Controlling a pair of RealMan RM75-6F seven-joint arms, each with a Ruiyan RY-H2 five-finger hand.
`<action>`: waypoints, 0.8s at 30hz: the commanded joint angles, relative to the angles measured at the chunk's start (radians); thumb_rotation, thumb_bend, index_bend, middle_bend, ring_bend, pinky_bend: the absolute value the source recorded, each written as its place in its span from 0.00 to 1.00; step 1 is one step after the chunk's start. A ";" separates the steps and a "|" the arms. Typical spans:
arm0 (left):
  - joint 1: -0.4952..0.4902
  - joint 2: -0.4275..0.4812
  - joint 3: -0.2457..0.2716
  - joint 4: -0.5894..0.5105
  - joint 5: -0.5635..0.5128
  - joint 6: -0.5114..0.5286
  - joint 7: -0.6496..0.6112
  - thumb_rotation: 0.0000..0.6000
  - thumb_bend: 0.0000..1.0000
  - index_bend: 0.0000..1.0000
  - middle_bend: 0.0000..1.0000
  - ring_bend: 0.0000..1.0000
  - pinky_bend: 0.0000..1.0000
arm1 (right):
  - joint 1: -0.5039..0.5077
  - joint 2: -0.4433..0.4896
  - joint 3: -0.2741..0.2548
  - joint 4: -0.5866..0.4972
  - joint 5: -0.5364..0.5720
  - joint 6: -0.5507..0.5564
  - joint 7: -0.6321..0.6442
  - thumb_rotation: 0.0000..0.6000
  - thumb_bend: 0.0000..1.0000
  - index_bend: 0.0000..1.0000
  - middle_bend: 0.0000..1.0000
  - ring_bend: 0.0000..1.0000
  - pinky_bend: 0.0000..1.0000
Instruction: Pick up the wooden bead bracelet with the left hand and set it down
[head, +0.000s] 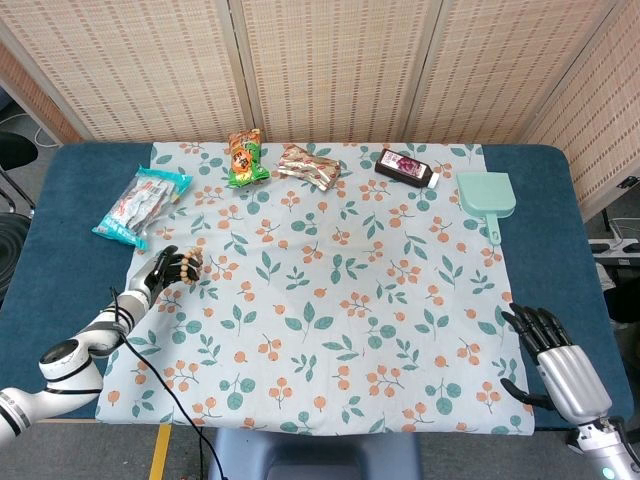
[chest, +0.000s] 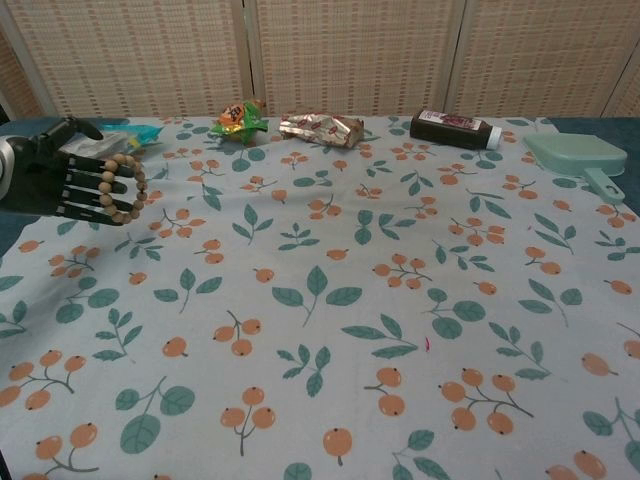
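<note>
The wooden bead bracelet (head: 189, 266) (chest: 129, 189) hangs looped over the black fingers of my left hand (head: 168, 268) (chest: 65, 182). That hand holds it above the left part of the floral cloth (head: 330, 290), with the fingers pointing to the right. In the chest view the beads form a ring around the fingertips. My right hand (head: 560, 365) hovers at the near right edge of the table with its fingers apart and nothing in it; the chest view does not show it.
A blue-and-white snack bag (head: 141, 202) lies behind the hand. Along the far edge are an orange-green packet (head: 244, 158), a shiny brown packet (head: 308, 165), a dark bottle (head: 406, 168) and a mint dustpan (head: 487, 196).
</note>
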 joint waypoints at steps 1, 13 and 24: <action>-0.034 0.042 0.072 0.023 -0.031 -0.096 -0.148 0.23 0.50 0.52 0.62 0.39 0.16 | 0.000 0.000 0.000 0.000 0.001 0.000 0.000 0.93 0.15 0.00 0.00 0.00 0.00; -0.102 0.084 0.167 0.059 0.119 -0.122 -0.424 0.50 0.51 0.51 0.60 0.37 0.15 | 0.002 -0.006 0.000 0.002 0.002 -0.005 -0.004 0.93 0.15 0.00 0.00 0.00 0.00; -0.119 0.094 0.214 0.037 0.290 -0.110 -0.592 0.35 0.59 0.51 0.60 0.37 0.15 | -0.001 -0.003 0.000 0.000 0.001 0.002 -0.002 0.93 0.15 0.00 0.00 0.00 0.00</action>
